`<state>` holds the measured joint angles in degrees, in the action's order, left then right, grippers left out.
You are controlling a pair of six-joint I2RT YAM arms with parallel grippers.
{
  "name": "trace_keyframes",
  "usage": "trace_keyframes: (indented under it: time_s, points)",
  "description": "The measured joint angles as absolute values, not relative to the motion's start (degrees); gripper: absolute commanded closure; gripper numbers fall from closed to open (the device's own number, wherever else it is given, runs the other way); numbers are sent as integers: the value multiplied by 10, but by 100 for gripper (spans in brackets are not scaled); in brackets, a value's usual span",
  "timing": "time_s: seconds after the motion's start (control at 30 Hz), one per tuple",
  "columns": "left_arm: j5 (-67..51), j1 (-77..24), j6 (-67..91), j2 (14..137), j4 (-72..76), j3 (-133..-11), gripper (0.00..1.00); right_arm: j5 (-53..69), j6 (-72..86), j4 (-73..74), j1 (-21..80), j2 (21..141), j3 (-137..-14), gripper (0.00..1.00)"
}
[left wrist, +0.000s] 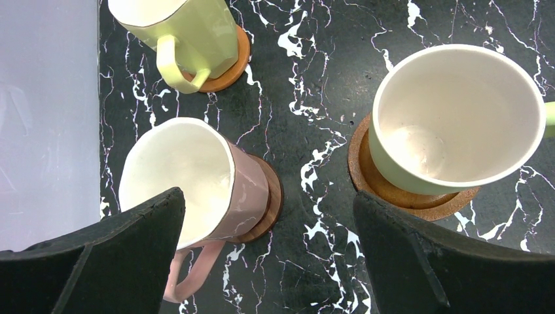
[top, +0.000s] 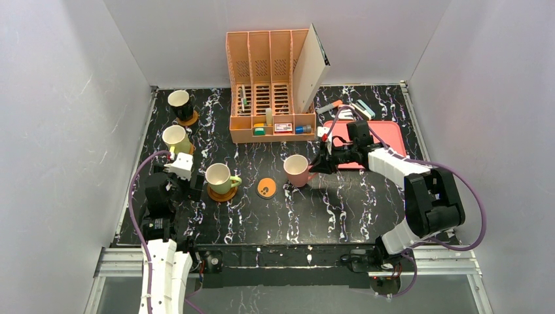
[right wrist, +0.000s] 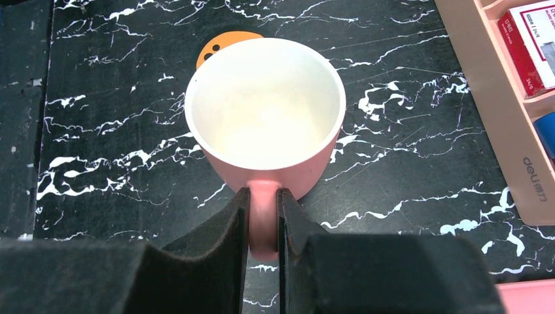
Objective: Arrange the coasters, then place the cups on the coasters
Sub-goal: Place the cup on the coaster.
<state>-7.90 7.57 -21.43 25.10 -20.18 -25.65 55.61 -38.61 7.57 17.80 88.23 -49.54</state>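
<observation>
Spreading under everything, the black marbled table (top: 353, 203) carries an orange file rack (top: 268, 85) at the back and a pink tray (top: 393, 134) on the right. The right fingers (right wrist: 222, 235) are clamped on the handle of the pink cup (right wrist: 265, 124), which stands upright just beside the marked orange coaster (top: 266, 188), not on it. The left fingers (left wrist: 131, 242) are spread wide and hold nothing, hovering above the dusky pink cup (left wrist: 190, 183). That cup sits on the dark brown coaster (left wrist: 271, 203). Near it, the olive green cup (left wrist: 458, 118) sits on the ringed wooden coaster (left wrist: 366, 176) and the yellow cup (left wrist: 190, 33) on a plain orange-brown coaster (left wrist: 235, 62). At the far left, the black cup (top: 180, 101) sits on the second orange-brown coaster (top: 190, 120).
</observation>
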Motion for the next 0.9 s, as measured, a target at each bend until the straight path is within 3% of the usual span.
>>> trace_keyframes:
  time_s: [0.7,0.9]
  points:
    - [-79,77,-215,251,-202,-256,2,482,-434,136,207,905,-524,63]
    - [-79,77,-214,251,-202,-256,2,448,-433,136,223,912,-525,60]
